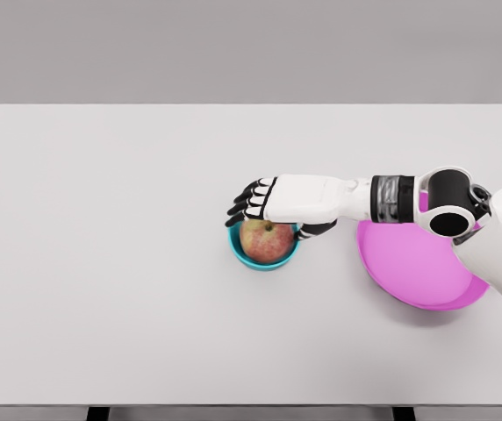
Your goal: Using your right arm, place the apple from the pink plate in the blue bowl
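The apple (267, 242) sits in the blue bowl (236, 248) (right hand (273, 202) above, fingers loosely spread, gripping nothing).

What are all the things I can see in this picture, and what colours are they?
apple: one, red and yellow, sitting inside the blue bowl near the middle of the table
blue bowl: one, teal blue, near the middle of the table, left of the pink plate
pink plate: one, bright pink, on the right side of the table, with nothing showing on it, partly under the arm
table: one, white, filling most of the picture
right hand: one, white with black fingers, over the back edge of the bowl just above the apple, fingers relaxed and not gripping it
right arm: one, white with black joints, reaching in from the right across the plate
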